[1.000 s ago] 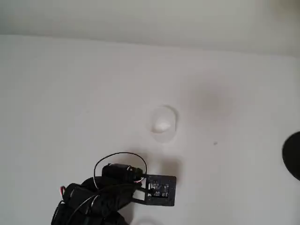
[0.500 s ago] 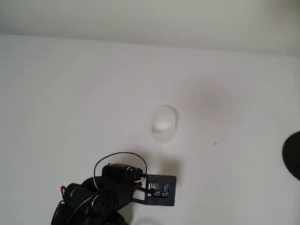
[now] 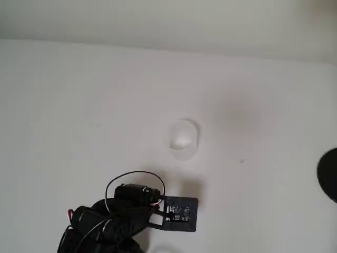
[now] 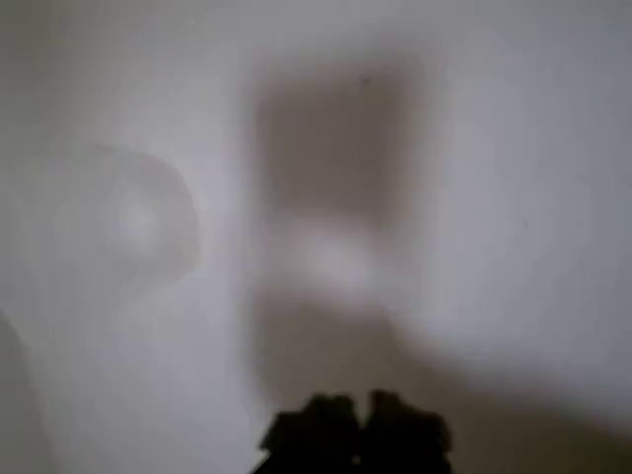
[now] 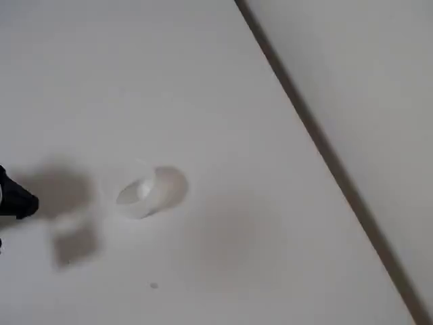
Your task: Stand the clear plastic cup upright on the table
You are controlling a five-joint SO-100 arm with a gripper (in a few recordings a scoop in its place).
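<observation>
Clear plastic cup near the still gripper on the white tabletop.

The cup is lying near the middle of the tabletop, apparently on its side in the fixed view, apart from the gripper, which is being held nearer, just left of it in the overhead view. In the wrist view the two dark fingertips are showing close together, with almost no gap. For a clean pick, the jaws would need to be opened wide and brought around the thin wall near the rim, squeezing lightly so the cup is not being crushed or flicked away. Nothing is being seen inside the cup; it appears empty. A dark round object is sitting at the right edge, well apart.
</observation>
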